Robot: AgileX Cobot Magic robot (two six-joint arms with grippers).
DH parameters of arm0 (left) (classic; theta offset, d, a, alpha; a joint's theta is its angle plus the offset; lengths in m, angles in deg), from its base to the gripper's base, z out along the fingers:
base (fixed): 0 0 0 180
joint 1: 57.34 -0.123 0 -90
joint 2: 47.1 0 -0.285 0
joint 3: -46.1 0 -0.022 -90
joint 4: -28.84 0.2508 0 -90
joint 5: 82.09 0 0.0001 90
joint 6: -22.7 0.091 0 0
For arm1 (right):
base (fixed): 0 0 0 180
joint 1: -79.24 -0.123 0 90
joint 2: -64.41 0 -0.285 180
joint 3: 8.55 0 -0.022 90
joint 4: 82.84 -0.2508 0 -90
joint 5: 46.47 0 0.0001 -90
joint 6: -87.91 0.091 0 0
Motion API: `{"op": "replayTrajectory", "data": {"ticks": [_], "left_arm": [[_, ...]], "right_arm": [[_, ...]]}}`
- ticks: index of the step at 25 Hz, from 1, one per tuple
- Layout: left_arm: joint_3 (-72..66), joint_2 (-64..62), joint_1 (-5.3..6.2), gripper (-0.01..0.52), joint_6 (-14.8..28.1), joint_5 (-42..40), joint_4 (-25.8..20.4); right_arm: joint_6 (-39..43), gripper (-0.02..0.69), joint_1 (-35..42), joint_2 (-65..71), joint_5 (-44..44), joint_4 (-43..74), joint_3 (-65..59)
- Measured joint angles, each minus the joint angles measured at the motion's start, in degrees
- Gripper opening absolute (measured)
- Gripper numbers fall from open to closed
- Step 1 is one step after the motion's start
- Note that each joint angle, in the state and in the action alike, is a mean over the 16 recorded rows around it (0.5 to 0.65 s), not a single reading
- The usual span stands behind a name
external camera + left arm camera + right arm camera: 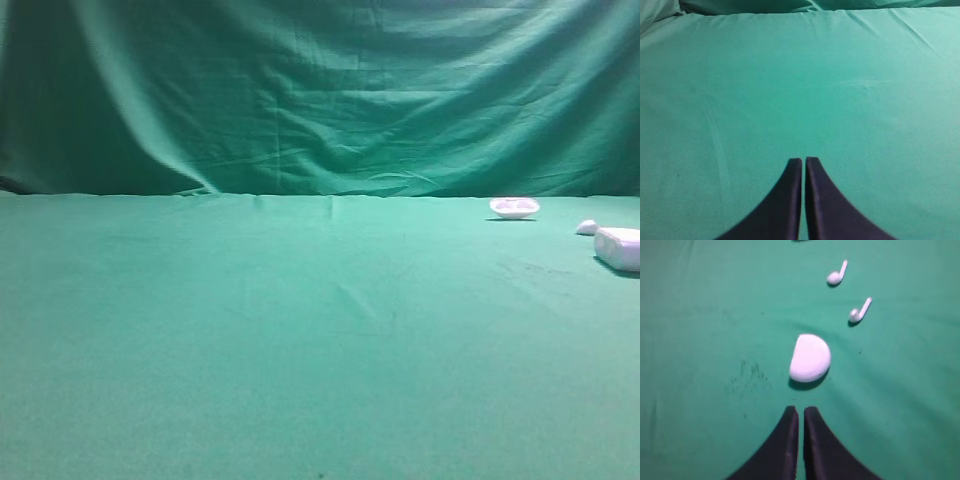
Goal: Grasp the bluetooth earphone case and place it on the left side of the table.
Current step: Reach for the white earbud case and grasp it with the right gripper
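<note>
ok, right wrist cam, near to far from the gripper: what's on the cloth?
right gripper, shut → white rounded case piece → nearer earbud → farther earbud.

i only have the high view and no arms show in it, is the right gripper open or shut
observer: The right gripper is shut and holds nothing.
operator: and the left
observer: The left gripper is shut too, with only bare table ahead of it.
operator: anything near the right one
observer: A white rounded piece lies just ahead of its tips, with two earbuds beyond. I cannot tell whether that piece is the case at the right edge of your view.
</note>
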Motion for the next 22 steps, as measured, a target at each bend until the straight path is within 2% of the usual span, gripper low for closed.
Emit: {"op": "replayTrajectory", "data": {"ticks": [3, 6, 17, 20, 22], "left_arm": [[0.00, 0.00, 0.00, 0.000, 0.00, 0.00, 0.00], [0.00, 0.00, 0.00, 0.000, 0.00, 0.00, 0.00], [0.00, 0.00, 0.00, 0.000, 0.00, 0.00, 0.00], [0.00, 0.00, 0.00, 0.000, 0.00, 0.00, 0.00], [0.00, 0.00, 0.00, 0.000, 0.00, 0.00, 0.00]], "right_arm": [[2.86, 0.014, -1.97, 7.30, -2.32, 3.12, 4.14], [5.76, 0.066, -3.97, 14.02, -3.71, 6.65, 7.78], [13.23, 0.482, -7.66, 31.06, 1.04, 14.87, 13.77], [13.63, 0.568, -7.68, 34.18, 2.62, 14.97, 14.16], [13.85, 0.601, -7.69, 35.89, 3.53, 14.99, 14.33]]}}
